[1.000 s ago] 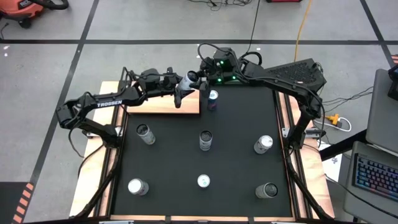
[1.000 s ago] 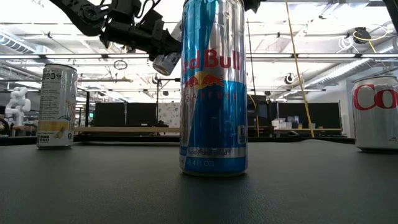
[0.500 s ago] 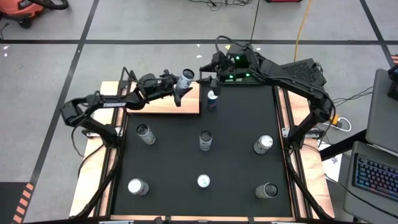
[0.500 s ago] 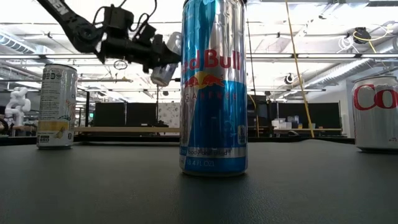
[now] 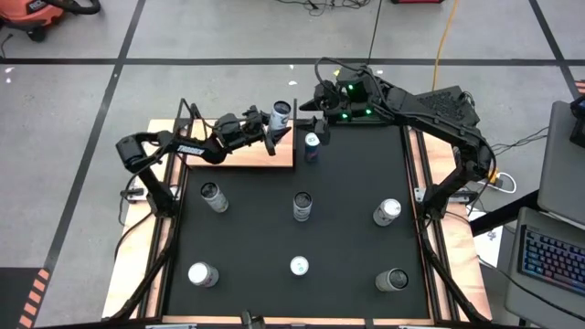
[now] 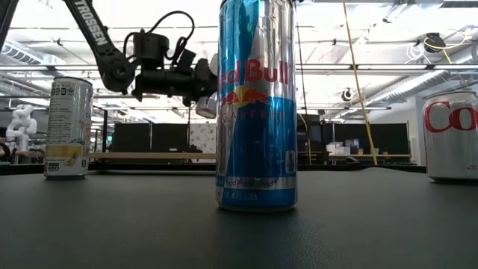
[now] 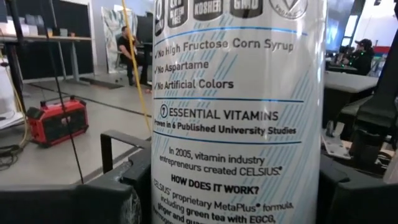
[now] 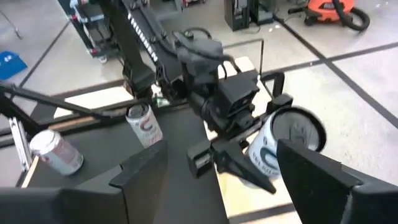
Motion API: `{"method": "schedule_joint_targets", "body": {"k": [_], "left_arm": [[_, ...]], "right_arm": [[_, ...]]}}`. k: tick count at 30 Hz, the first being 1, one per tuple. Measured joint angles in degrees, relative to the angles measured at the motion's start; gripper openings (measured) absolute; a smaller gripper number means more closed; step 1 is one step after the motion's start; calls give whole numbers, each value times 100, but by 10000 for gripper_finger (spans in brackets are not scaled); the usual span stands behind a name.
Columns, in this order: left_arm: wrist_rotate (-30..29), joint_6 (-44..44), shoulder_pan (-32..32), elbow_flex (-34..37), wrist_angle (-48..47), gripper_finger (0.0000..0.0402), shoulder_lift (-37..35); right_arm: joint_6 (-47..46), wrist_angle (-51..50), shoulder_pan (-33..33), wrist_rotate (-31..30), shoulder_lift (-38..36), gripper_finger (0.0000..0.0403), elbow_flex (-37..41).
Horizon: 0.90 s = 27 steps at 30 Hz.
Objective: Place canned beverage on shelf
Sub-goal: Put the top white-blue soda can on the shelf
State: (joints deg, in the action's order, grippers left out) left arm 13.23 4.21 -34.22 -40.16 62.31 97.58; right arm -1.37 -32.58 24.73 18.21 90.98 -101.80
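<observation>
A tall blue can [image 6: 256,104] is seen centrally; a gripper [image 6: 200,82] with a pale can [image 6: 206,101] is held at ten o'clock.

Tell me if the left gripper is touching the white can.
Touching. In the right wrist view, the left gripper has its fingers clamped against the white can.

Held can [image 7: 239,112] top & base cropped

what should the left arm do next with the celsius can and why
Probably lower it upright onto the shelf: the left end effector grips the Celsius can in the air near the board's far right corner, while the right end effector waits open beside it.
</observation>
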Motion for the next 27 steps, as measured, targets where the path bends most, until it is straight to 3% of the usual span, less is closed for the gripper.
{"method": "schedule_joint_targets", "body": {"k": [16, 27], "left_arm": [[24, 6, -284, -2, 842, 250, 642], [131, 470, -304, -7, 2331, 251, 1479]], "right_arm": [[55, -70, 0, -3, 2, 281, 2], [22, -71, 0, -6, 4, 281, 2]]}}
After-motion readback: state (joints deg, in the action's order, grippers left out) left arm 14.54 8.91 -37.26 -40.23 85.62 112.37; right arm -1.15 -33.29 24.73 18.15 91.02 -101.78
